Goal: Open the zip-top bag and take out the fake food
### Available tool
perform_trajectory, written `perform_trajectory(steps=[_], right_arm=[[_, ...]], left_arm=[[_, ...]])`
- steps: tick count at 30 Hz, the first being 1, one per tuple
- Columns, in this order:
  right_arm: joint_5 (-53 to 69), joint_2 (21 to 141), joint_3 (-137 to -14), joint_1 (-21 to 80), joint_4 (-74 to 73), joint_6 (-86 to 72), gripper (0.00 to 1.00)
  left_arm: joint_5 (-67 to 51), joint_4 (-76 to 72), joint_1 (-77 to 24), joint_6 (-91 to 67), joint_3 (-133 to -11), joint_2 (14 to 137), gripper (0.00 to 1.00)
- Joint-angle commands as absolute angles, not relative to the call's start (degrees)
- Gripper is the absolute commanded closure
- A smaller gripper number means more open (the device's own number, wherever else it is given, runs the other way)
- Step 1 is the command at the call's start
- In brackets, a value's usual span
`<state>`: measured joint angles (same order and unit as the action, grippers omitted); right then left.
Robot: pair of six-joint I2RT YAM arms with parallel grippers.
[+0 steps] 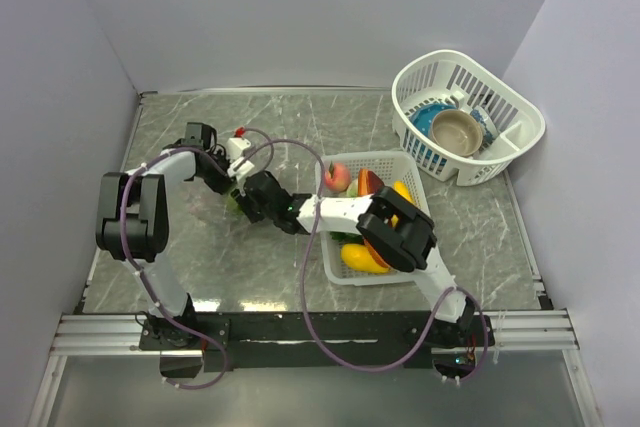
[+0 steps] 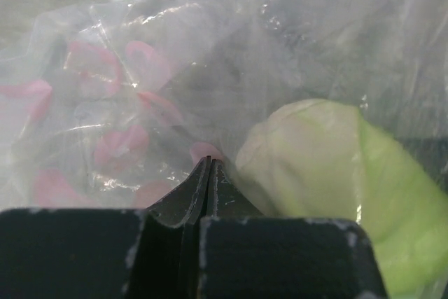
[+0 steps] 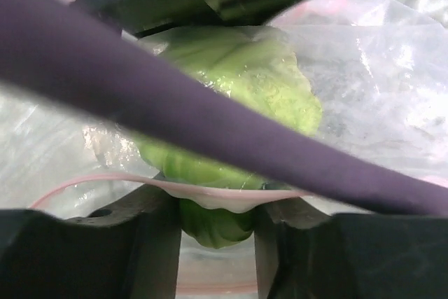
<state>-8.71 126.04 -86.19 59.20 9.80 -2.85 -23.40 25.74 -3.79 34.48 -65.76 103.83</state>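
We see the left claw (image 2: 210,164) pinched shut on the zip-top bag (image 2: 175,54) over the bench (image 1: 200,247); the right wrist view shows the right claw (image 3: 213,225) gripping the lettuce (image 3: 238,82) inside.

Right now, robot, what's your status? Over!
Left pincer shut on the zip-top bag. Right pincer shut on the lettuce at the bag mouth. Purple cable crosses the right wrist view.

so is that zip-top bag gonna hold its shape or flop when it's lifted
Probably floppy: the zip-top bag film is creased and its zip strip sags in a curve. Likely light, though the lettuce inside may drag one side down.
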Motion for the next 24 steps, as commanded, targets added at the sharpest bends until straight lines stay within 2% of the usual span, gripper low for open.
perform_trajectory(steps=[1, 11, 20, 24], right_arm=[[-5.5, 118.4, -80.2, 59.3, 14.1, -5.1, 0.68], [-7.7, 103.8, -66.6, 62.7, 11.9, -6.2, 0.66], [-13.9, 92.7, -62.7, 65.4, 4.8, -6.8, 0.64], [-18.9, 83.4, -59.7, 65.4, 1.7, -6.6, 0.62]], left_arm=[[-30.8, 35.6, -4.7, 31.8, -67.1, 103.2, 0.99], [-20.5, 30.2, -2.1, 27.7, -65.5, 102.6, 0.99], [-18.3, 28.2, -2.0, 27.0, -62.8, 99.8, 0.99], [-18.5, 29.2, -1.8, 26.9, -62.2, 97.7, 0.99]])
